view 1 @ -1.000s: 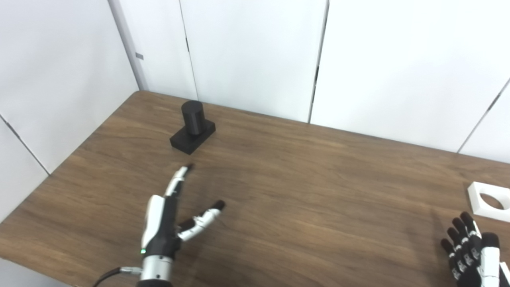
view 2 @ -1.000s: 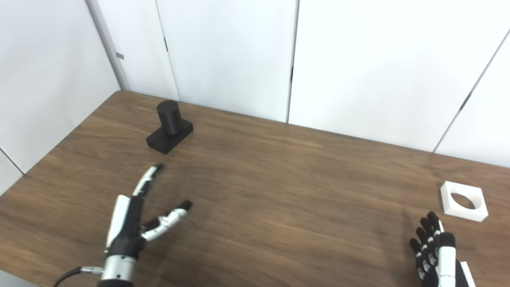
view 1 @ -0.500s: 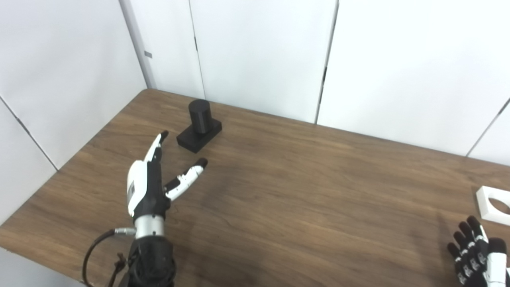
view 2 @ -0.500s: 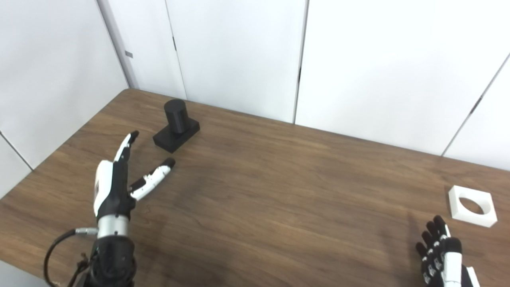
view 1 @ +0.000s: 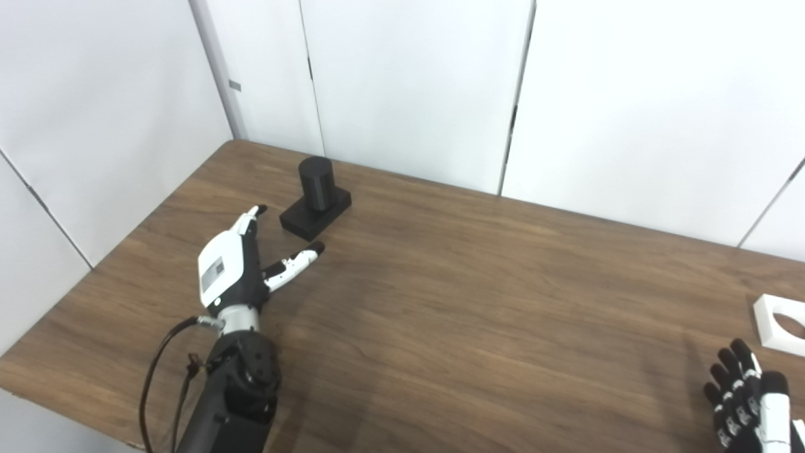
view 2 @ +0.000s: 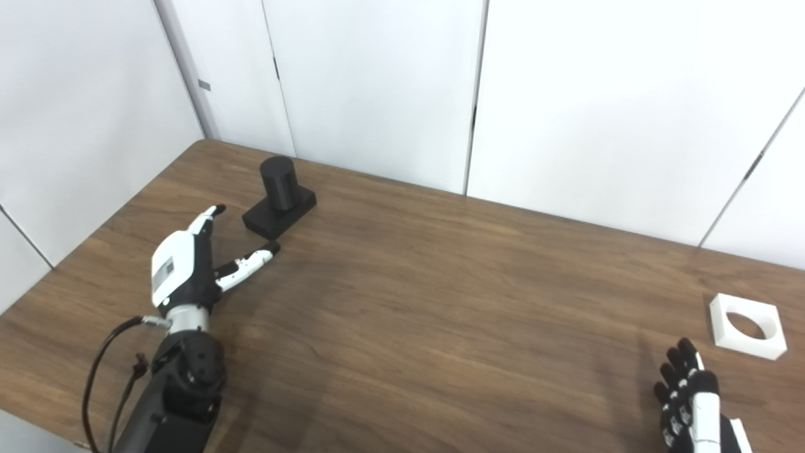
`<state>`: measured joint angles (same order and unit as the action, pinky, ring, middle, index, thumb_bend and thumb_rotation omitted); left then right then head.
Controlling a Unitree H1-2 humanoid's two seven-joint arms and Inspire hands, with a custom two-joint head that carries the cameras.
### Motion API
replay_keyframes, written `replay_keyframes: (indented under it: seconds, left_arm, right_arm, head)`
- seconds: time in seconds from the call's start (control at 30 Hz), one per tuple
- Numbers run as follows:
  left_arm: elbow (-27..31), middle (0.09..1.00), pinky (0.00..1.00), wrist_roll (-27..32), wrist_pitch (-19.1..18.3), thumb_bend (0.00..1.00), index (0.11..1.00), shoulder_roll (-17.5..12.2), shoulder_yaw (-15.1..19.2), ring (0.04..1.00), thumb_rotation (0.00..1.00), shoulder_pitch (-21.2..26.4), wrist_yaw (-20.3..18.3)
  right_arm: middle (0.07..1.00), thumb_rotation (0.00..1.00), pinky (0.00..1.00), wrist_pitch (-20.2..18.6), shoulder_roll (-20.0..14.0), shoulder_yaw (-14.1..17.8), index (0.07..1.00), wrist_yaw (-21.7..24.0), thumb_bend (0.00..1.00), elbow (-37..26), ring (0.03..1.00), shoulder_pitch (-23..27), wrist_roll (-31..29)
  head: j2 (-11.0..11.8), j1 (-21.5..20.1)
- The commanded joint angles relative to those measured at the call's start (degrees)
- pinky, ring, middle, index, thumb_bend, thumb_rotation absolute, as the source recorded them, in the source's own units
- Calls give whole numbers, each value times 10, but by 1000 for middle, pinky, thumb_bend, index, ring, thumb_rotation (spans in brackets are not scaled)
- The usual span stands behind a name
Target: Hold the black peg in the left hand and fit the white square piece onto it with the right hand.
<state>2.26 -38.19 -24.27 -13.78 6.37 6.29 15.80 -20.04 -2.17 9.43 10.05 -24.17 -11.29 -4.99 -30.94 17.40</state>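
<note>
White panels are seen behind the brown worktop [view 1: 478,302]. Near its far left corner the peg [view 1: 316,182] is stood upright, just beyond the left hand [view 1: 242,264], which is spread and empty. By the right edge, the square [view 2: 747,325] is lain beyond the spread right hand [view 2: 688,399].

Left hand [view 1: 229,270] nearer black peg [view 1: 316,184]

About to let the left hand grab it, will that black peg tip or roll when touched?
The black peg probably won't roll: its cylinder stands upright on a flat rectangular base. It looks rigid. A high push might tip it.
</note>
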Motion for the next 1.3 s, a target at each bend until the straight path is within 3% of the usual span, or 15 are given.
replay_keyframes:
  seconds: [0.0, 0.27, 0.8, 1.27]
  left_arm:
    - [-16, 913, 830, -18, 12, 942, 884, -27, 0, 903, 612, 40, 25]
    - [-86, 919, 817, -13, 25, 957, 894, -43, -14, 910, 590, 81, 32]
    - [-186, 922, 923, 3, 28, 974, 872, -52, -33, 929, 534, 152, 51]
    - [-257, 866, 902, 22, 51, 909, 755, -53, -46, 899, 442, 184, 75]
  right_arm:
    - [1000, 1000, 1000, 15, -14, -10, 1000, 6, 661, -33, 1000, -90, -4]
    - [1000, 1000, 1000, 14, -13, -16, 1000, 0, 626, -32, 1000, -89, 10]
    - [997, 1000, 1000, 3, -10, -21, 1000, -6, 604, -33, 1000, -91, 28]
    - [991, 1000, 1000, 3, -9, -31, 1000, -10, 609, -33, 1000, -94, 52]
  head:
    - [-1, -1]
    - [0, -8]
    - [0, -19]
    - [4, -31]
